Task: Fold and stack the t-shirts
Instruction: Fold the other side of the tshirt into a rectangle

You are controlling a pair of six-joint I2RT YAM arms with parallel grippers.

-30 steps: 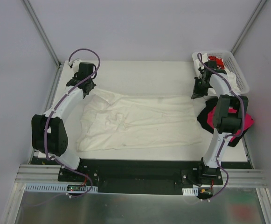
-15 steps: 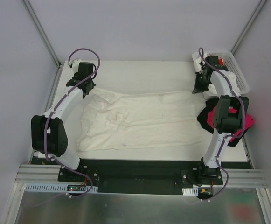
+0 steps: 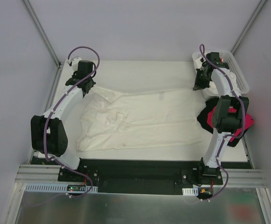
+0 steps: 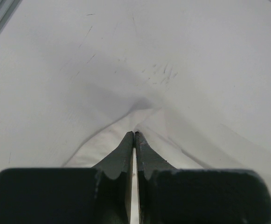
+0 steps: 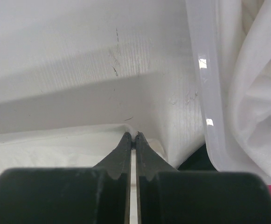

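Note:
A cream-white t-shirt (image 3: 135,119) lies spread across the middle of the table. My left gripper (image 3: 85,87) is shut on its far left corner (image 4: 140,122), the cloth pinched at the fingertips. My right gripper (image 3: 198,87) is shut on the far right corner (image 5: 134,131), beside the basket. The far edge of the cloth is stretched between the two grippers. A magenta-pink t-shirt (image 3: 247,122) and a black t-shirt (image 3: 203,120) lie bunched at the right, partly behind the right arm.
A white plastic lattice basket (image 3: 235,70) stands at the far right corner with white cloth (image 5: 252,79) and a bit of red print (image 3: 221,59) inside. Its rim (image 5: 205,79) is close to my right fingers. Metal frame posts rise at both far corners.
My right gripper has carried the shirt's far edge away from the arm bases, towards the back of the table. The left one stayed in place, and the cloth is pulled flatter.

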